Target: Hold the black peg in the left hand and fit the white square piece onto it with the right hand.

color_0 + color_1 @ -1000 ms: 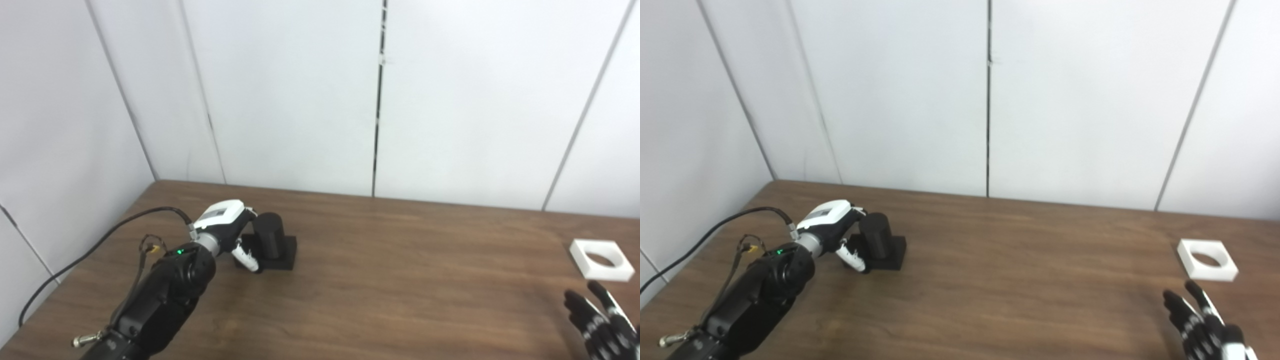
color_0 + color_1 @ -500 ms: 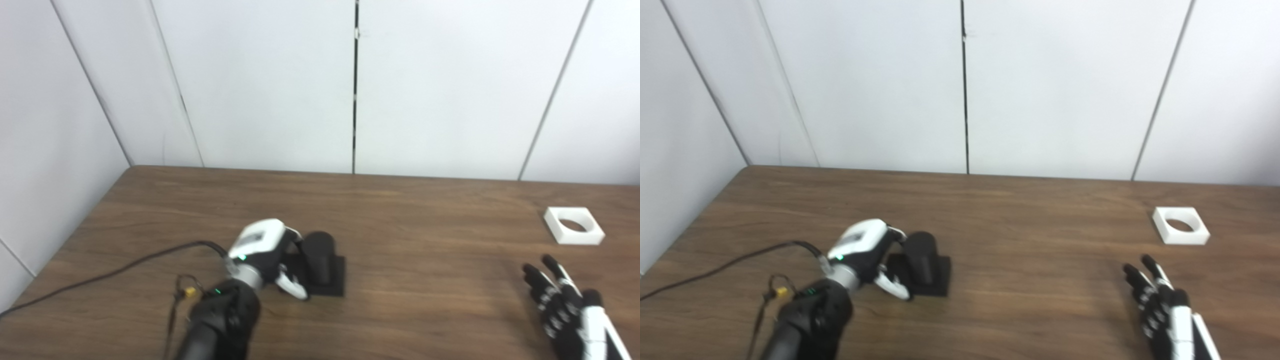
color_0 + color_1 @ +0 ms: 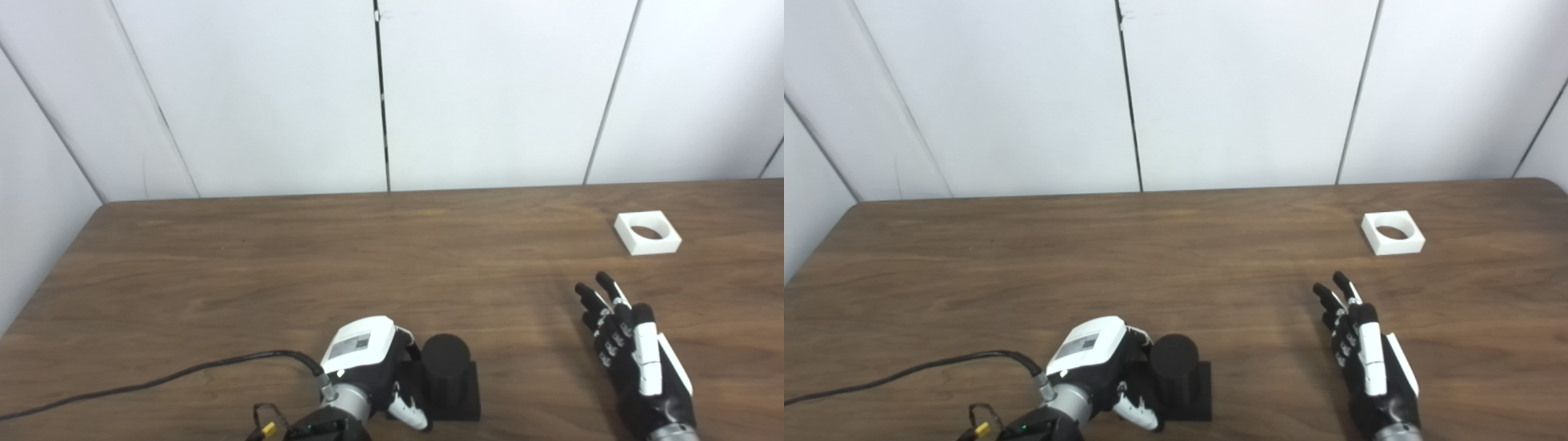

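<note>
The black peg (image 3: 446, 364), a short upright cylinder on a square black base, stands on the wooden table (image 3: 306, 263) near its front edge. My left hand (image 3: 375, 362) sits against the peg's left side. Its fingers curl behind the cylinder and its thumb lies at the front of the base, closed on it. The white square piece (image 3: 647, 232), with a round hole through it, lies flat at the far right. My right hand (image 3: 631, 349) is open with its fingers spread and pointing toward the white piece. It is well short of that piece and holds nothing.
A black cable (image 3: 153, 383) trails from my left wrist across the table's front left. White wall panels (image 3: 490, 92) stand close behind the table's far edge. Bare wood lies between the peg and the white piece.
The camera has swung right and down, so the whole picture has shifted. My left hand stays on the peg. My right hand draws a little left and back from the white piece, fingers still spread.
</note>
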{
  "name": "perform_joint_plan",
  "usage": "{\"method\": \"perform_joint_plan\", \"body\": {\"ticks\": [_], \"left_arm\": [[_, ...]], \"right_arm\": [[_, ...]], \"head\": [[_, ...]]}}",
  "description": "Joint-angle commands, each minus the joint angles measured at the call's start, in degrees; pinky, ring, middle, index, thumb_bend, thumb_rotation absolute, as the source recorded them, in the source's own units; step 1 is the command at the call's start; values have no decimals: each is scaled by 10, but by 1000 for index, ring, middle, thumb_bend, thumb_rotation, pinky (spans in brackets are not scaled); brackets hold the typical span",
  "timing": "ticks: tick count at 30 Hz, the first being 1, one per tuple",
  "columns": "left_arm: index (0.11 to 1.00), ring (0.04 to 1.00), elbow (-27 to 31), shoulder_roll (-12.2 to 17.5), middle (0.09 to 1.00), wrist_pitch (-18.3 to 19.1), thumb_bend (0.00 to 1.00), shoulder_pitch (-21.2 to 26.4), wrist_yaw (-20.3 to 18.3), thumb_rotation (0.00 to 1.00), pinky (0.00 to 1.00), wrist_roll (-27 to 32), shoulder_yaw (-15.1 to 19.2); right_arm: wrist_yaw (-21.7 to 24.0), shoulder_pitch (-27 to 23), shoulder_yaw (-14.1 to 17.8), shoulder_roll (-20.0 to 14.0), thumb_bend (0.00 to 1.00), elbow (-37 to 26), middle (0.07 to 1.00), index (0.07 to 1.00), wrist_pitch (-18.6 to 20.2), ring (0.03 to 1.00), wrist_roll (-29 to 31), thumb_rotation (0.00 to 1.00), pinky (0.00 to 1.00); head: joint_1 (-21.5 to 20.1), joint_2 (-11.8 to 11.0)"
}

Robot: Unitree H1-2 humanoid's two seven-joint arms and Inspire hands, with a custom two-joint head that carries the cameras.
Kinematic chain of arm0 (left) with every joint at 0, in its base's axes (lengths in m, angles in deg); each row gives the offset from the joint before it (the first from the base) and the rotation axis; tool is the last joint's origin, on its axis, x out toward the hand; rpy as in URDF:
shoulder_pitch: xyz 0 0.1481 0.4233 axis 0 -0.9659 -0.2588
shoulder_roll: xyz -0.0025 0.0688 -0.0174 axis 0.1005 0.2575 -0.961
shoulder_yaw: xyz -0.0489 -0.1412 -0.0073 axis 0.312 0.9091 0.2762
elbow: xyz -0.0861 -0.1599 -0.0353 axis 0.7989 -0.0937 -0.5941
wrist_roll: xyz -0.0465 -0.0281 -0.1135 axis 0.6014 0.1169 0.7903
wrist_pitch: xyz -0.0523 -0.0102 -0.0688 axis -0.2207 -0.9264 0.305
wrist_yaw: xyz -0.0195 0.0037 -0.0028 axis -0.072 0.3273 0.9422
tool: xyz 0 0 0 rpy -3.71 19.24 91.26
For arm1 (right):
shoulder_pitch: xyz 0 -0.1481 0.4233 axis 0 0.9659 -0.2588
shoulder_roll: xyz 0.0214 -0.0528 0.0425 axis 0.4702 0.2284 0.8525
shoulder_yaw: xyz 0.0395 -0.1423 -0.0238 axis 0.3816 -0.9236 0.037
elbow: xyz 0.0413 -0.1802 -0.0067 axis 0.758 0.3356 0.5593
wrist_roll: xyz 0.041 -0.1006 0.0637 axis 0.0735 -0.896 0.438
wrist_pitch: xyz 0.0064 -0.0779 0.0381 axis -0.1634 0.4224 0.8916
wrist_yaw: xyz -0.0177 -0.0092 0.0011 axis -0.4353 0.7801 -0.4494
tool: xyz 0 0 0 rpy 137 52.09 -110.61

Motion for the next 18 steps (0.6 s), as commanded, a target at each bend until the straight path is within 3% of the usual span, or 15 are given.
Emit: {"method": "perform_joint_plan", "body": {"ticks": [1, 6, 12, 18], "left_arm": [[489, 971, 3, -17, 863, -23, 520, -20, -33, 57, 1000, -18, -14], [490, 967, 3, -21, 864, -40, 520, -38, -13, 56, 1000, -28, -16], [485, 957, 3, -41, 855, -26, 522, -57, 35, 52, 1000, -31, -2], [486, 969, 6, -48, 858, -24, 520, -55, 25, 52, 1000, -37, 6]], "right_arm": [[-6, 7, -3, 19, 691, -32, 913, 988, -4, 976, -2, 1000, 1000], [-14, 14, -4, 18, 703, -46, 913, 979, 4, 975, 0, 1000, 1000], [-12, 21, -1, 13, 701, -50, 909, 978, 4, 975, 7, 1000, 1000], [-12, 20, 3, 8, 691, -57, 909, 980, 12, 977, 13, 1000, 1000]], "head": [[-1, 1], [-5, 14], [-2, 24], [2, 30]]}}
